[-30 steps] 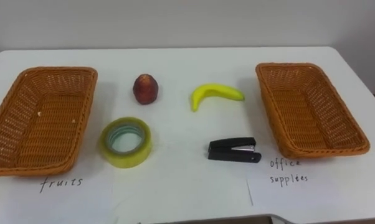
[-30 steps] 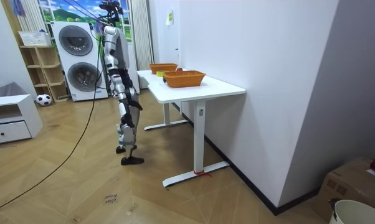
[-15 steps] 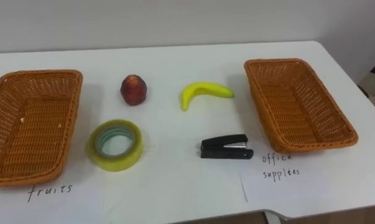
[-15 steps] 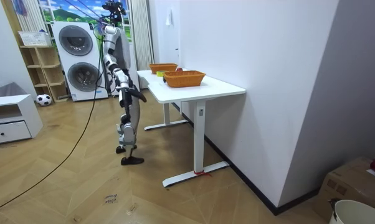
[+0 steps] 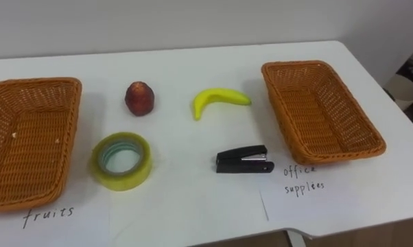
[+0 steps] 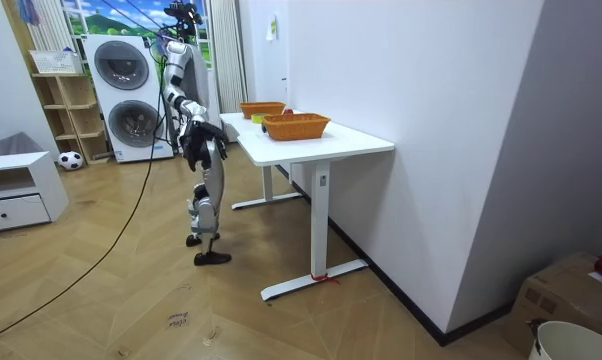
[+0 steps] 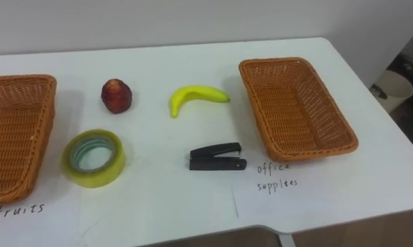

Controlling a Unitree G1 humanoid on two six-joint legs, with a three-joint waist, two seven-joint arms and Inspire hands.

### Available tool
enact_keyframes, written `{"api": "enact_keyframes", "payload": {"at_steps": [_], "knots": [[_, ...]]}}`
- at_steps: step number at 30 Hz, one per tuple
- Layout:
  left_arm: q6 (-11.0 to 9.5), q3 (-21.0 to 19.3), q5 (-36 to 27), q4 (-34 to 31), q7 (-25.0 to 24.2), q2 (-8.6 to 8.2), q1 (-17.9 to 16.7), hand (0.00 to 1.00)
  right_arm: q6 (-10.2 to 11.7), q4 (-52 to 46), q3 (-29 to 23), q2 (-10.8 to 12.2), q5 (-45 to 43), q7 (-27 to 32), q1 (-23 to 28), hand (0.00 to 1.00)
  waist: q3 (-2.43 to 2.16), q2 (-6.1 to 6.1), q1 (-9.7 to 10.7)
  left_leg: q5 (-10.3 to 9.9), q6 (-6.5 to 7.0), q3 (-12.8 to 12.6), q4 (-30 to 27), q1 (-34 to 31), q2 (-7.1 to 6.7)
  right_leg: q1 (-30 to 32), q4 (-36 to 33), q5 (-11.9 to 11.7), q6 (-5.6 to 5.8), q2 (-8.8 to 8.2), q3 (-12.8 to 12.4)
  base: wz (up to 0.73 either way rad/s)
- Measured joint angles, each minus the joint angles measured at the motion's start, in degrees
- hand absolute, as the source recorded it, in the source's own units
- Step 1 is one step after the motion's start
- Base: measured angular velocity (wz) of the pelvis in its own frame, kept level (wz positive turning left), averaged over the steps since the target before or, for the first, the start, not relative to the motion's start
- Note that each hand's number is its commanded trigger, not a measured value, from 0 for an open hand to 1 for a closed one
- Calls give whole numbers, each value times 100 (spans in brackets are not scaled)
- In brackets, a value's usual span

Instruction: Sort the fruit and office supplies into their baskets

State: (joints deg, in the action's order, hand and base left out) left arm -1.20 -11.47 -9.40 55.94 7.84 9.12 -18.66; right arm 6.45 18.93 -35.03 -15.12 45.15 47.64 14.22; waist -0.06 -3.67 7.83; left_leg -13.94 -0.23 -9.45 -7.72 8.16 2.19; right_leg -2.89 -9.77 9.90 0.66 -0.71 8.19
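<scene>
You have four things laid out on the bench (image 5: 186, 206) between the two baskets, well apart from one another, I judge so that each can be taken singly: red fruit (image 5: 139, 99) and banana (image 5: 219, 100) in the far row, tape roll (image 5: 121, 180) and stapler (image 5: 242, 159) nearer you. Neither the left basket (image 5: 35, 144) nor the right basket (image 5: 320, 113) holds any of them, so sorting has not begun. A handwritten label lies before each basket. The room view shows the hands (image 6: 203, 146) raised before the waist; whether open or closed, I cannot tell.

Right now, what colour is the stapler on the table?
The stapler is black with a small silver part, best seen in the left eye view.
</scene>
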Motion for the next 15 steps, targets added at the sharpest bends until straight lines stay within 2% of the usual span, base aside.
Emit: {"api": "enact_keyframes", "payload": {"at_steps": [7,10,15], "knots": [[0,37,16,1,1,12,-10,0,35,-570,-30,-30,-804,438,9,0,0,-97,-8,0,0,-3,4,10,-1,-1,-3,5,0,4,26,0],[4,25,203,-75,6,22,-18,0,47,-1320,-97,-56,-1361,538,36,0,-4,-111,30,0,0,-14,-1,-50,-1,57,-3,6,1,-6,38,0],[-3,51,277,8,7,57,107,0,58,-2250,-112,-134,-2416,484,-35,0,20,-209,-49,1,-1,-77,-2,-47,10,80,-84,5,-2,-2,33,-6]]}}
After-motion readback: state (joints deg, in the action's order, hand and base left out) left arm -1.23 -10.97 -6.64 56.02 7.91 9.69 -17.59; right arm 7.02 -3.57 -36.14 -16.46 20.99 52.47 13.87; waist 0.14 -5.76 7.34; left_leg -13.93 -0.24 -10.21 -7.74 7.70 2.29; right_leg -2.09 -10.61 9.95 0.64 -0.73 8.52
